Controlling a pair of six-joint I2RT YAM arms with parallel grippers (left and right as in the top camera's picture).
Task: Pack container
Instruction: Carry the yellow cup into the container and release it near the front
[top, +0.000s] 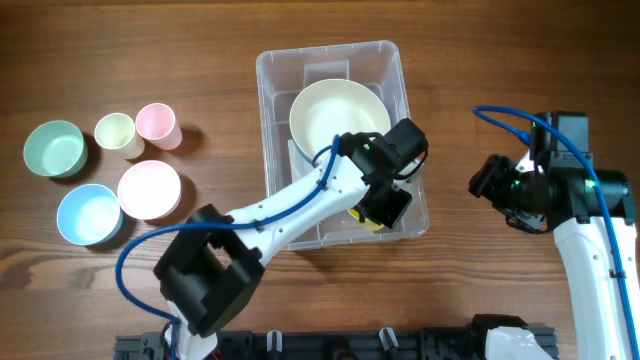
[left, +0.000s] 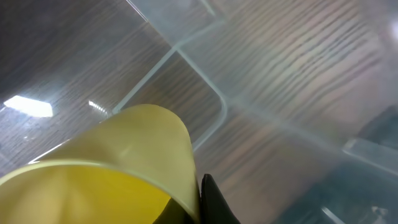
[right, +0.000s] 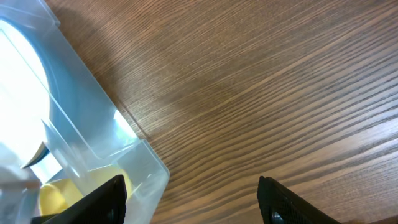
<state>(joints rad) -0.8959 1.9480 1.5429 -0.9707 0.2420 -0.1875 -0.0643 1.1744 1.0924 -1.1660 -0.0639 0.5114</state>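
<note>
The left gripper (top: 383, 207) clasps a small yellow plastic cup (left: 124, 155) low inside the large clear rectangular plastic container (top: 275, 70), which stands in the middle of the wooden table (top: 500, 50) and already holds a round cream bowl (top: 335, 115). Placing the cup seems to be the step in hand; next the left gripper must let go gently. The right gripper (right: 193, 202) hangs open beside the container

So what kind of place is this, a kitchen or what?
Probably a robot test bench, not a kitchen: a left arm and right arm at a wooden table, a yellow cup held in a clear container, pastel bowls laid out like props.
</note>
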